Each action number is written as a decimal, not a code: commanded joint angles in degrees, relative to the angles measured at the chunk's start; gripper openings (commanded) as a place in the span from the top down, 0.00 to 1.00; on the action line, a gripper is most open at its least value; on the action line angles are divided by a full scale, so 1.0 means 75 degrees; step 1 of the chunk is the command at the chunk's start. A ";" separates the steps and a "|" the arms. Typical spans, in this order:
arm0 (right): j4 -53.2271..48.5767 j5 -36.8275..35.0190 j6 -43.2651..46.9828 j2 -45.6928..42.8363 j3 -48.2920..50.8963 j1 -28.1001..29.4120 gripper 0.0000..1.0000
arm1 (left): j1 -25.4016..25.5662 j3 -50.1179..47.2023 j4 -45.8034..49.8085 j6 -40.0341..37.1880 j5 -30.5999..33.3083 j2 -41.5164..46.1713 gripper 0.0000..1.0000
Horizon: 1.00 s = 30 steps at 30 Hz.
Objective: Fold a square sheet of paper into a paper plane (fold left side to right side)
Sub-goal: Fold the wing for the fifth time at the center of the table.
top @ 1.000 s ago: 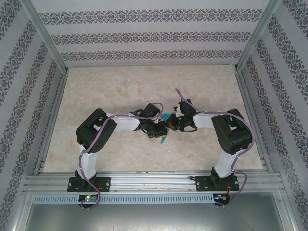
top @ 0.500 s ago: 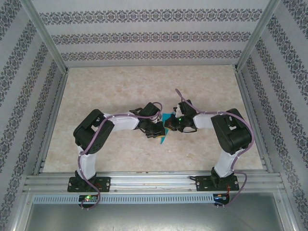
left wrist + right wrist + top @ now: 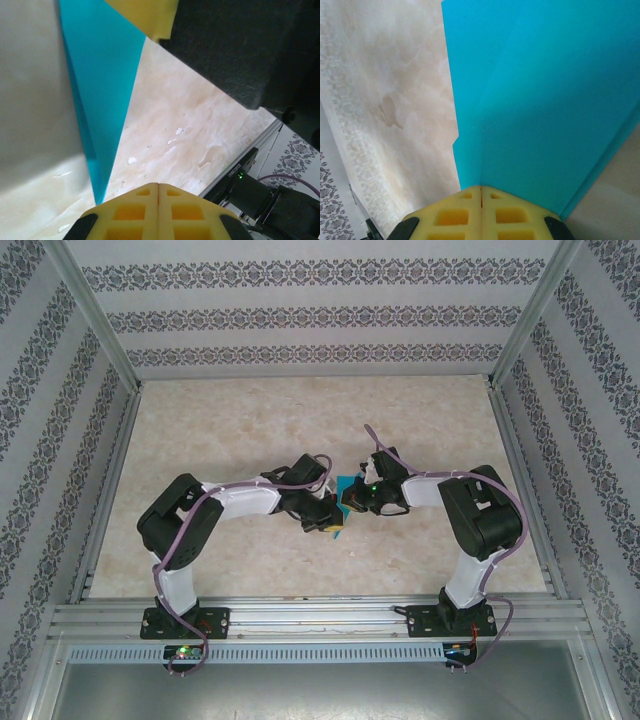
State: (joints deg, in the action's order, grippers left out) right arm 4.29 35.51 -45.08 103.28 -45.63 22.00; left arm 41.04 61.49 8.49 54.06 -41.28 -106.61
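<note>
The turquoise paper (image 3: 347, 484) lies folded at the table's middle, mostly under both grippers. In the left wrist view it is a narrow pointed shape (image 3: 105, 75) with creased layers, its tip just left of my left gripper (image 3: 158, 186), which is shut with nothing between its fingers. A yellow pad (image 3: 145, 15) of the right gripper rests on the paper's far end. In the right wrist view the paper (image 3: 545, 100) spreads ahead with a crease running up from my right gripper (image 3: 481, 188), shut, tips on the paper. From above, the left gripper (image 3: 335, 523) and right gripper (image 3: 347, 502) nearly touch.
The marbled tabletop (image 3: 300, 420) is bounded by aluminium rails (image 3: 320, 615) at the near edge and patterned walls on three sides. A black arm base with a green light (image 3: 240, 176) stands beyond the left gripper.
The left arm's elbow has swung down and to the left, and its gripper has edged right over the paper's near tip. The right arm has stayed put.
</note>
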 commanded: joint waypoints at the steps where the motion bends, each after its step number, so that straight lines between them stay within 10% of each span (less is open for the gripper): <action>1: -0.1038 -0.0469 0.0183 0.0450 0.0283 0.0020 1.00 | 0.0142 -0.0024 -0.0432 0.0225 -0.0252 -0.0257 0.96; 30: -0.1395 -0.0621 0.0391 0.0470 0.0190 0.0027 1.00 | 0.0142 -0.0339 -0.0824 0.0338 -0.0081 -0.0786 0.98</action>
State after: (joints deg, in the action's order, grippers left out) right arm 3.07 35.62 -43.92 103.44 -46.15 21.98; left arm 41.56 59.99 2.83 55.83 -41.85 -111.46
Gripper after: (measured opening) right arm 0.057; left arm 0.057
